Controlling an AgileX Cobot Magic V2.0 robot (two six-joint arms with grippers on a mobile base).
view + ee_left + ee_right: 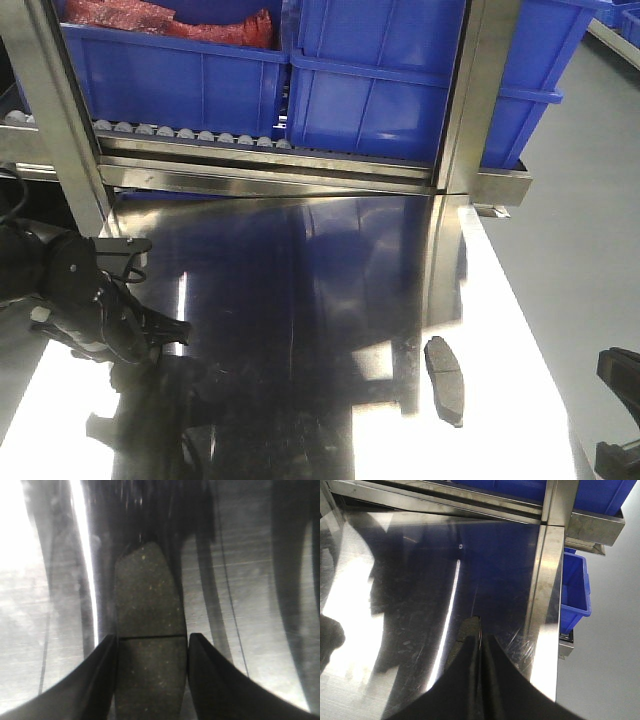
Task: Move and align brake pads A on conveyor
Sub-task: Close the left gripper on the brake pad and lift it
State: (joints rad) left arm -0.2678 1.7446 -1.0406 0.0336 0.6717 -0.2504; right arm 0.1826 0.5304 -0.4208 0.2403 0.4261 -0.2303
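Observation:
A dark-grey brake pad (148, 630) with a groove across its middle lies lengthwise on the shiny steel table (330, 300). My left gripper (152, 647) is shut on its long sides at the groove. In the front view the left gripper (168, 335) is low over the table's left side, and this pad is hidden there. A second brake pad (445, 378) lies flat near the table's right edge. In the right wrist view this brake pad (466, 635) shows just past my right gripper (480, 639), whose fingers are pressed together. The right gripper (620, 400) is off the table's right side. The steel table is the conveyor.
Behind the table stands a steel roller rack (190, 135) carrying blue bins (370, 90), one holding red parts (160, 20). Steel posts (475, 100) rise at the table's back. Another blue bin (575, 590) sits below the right edge, over grey floor (590, 200).

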